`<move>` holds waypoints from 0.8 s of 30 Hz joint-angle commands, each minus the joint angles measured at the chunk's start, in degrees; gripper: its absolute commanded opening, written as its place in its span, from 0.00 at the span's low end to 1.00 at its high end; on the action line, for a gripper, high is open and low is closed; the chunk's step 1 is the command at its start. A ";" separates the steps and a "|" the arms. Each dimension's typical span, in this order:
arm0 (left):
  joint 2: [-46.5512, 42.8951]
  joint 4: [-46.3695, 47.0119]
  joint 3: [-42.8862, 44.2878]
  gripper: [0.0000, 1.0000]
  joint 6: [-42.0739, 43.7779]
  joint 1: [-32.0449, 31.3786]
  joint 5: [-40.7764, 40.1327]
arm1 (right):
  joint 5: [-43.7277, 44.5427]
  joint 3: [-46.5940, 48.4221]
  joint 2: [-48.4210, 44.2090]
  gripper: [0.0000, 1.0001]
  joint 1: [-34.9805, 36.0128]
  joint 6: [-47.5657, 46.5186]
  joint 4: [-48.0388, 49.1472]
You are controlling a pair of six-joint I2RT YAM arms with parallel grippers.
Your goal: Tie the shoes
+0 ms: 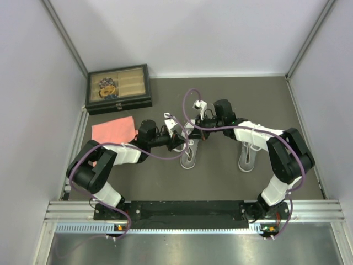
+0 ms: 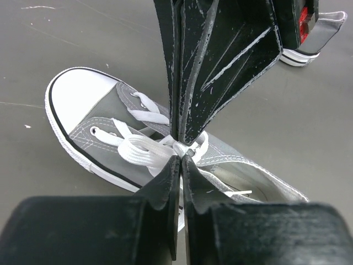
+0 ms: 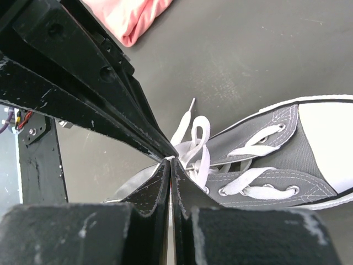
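Two grey canvas sneakers stand on the dark table: the left shoe (image 1: 188,155) and the right shoe (image 1: 246,157). Both grippers meet tip to tip over the left shoe's laces. In the left wrist view, my left gripper (image 2: 181,158) is shut, its tips pinching the white lace (image 2: 144,152) at the knot above the shoe (image 2: 99,118). The right gripper's fingers (image 2: 220,61) come down from above. In the right wrist view, my right gripper (image 3: 169,161) is shut on the lace (image 3: 199,144) of the same shoe (image 3: 276,149). In the top view they are the left gripper (image 1: 179,139) and the right gripper (image 1: 191,133).
A pink folded cloth (image 1: 113,131) lies behind the left arm and shows in the right wrist view (image 3: 132,16). A dark jewellery box (image 1: 118,88) stands at the back left. The other shoe's heel (image 2: 311,41) shows in the left wrist view. Grey walls enclose the table.
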 commanded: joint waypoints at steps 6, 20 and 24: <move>-1.70 -1.04 2.41 0.00 1.67 -0.19 -0.46 | -1.07 3.14 -1.50 0.00 -0.91 -0.92 -2.25; -2.06 -4.30 3.46 0.00 5.27 -0.10 0.33 | 1.22 9.65 1.22 0.24 -3.29 0.14 -16.32; -1.88 -5.01 3.82 0.00 5.80 -0.10 0.33 | 0.87 9.74 2.37 0.24 -2.85 0.05 -16.75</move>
